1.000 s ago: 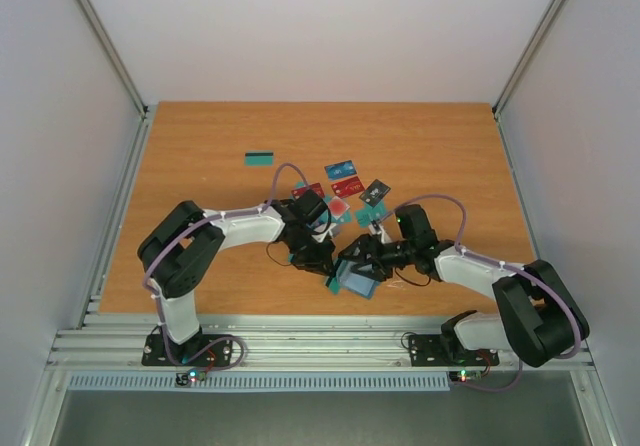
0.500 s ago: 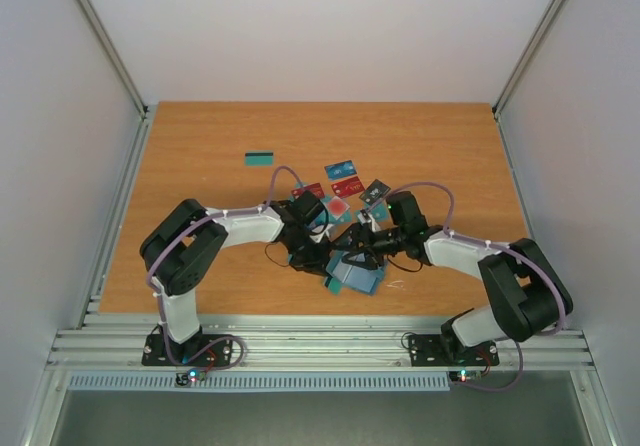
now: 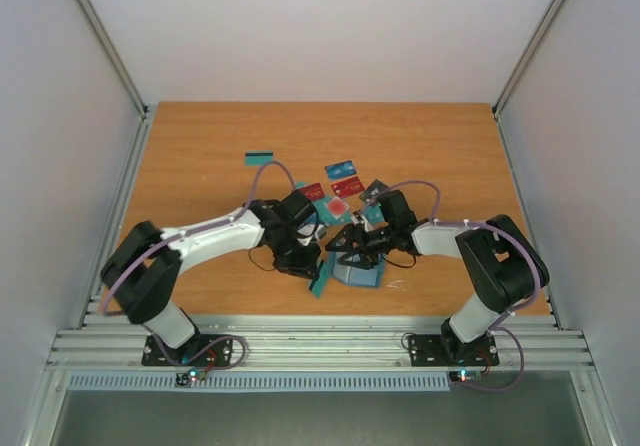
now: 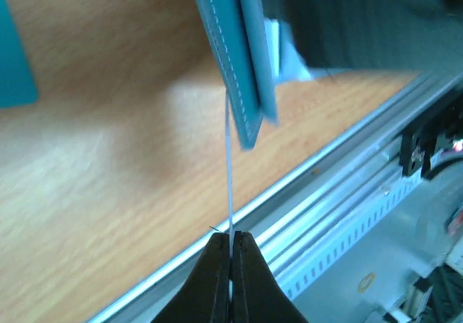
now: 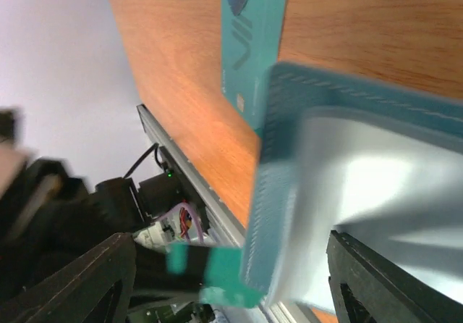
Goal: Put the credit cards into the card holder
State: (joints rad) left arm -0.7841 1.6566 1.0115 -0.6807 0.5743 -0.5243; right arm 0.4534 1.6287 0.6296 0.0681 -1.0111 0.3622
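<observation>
Wooden table (image 3: 200,176) between pale walls (image 3: 60,116). Near the front edge, the left gripper (image 4: 231,245) pinches a teal card (image 3: 320,284) edge-on, its far edge meeting the card holder (image 3: 360,273). The right gripper (image 3: 350,250) is spread wide about the opened holder, not clamped. Beyond lie loose credit cards (image 3: 341,188), and farthest off a lone teal card (image 3: 259,158).

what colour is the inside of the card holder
The card holder is pale grey-blue inside, teal stitched rim; best in the right wrist view.

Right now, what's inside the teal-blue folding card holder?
In the right wrist view the teal-blue folding card holder shows only bare, blurred grey-blue lining. The left gripper holds a thin teal card edge-on at its rim; whether the tip is in is hidden.
</observation>
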